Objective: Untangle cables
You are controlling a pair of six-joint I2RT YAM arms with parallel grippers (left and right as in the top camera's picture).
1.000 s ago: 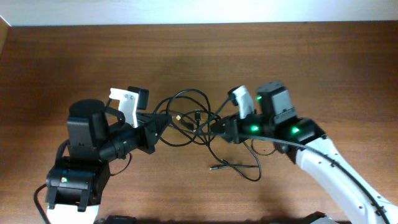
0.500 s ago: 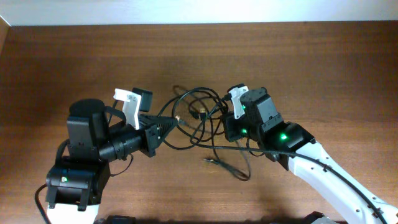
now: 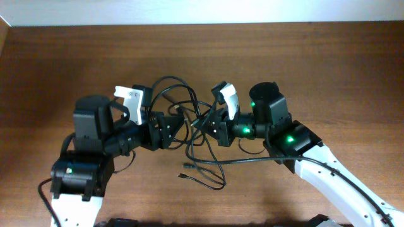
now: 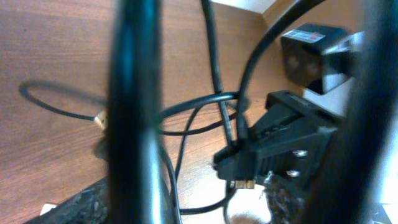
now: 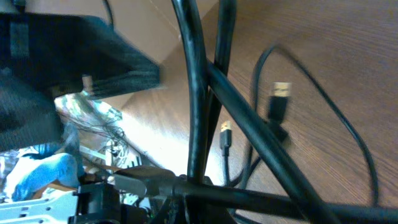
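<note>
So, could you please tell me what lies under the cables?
Only the wooden table shows beneath the cables. Under the left hand and right hand, it is hidden.

High above the wooden table (image 3: 315,63), the left gripper (image 3: 182,125) and right gripper (image 3: 204,126) face each other closely, the tangled cables (image 3: 194,120) looping between and around them.

The cables (image 4: 214,62) loom blurred in both wrist views (tangle's crossings unreadable overhead).
</note>
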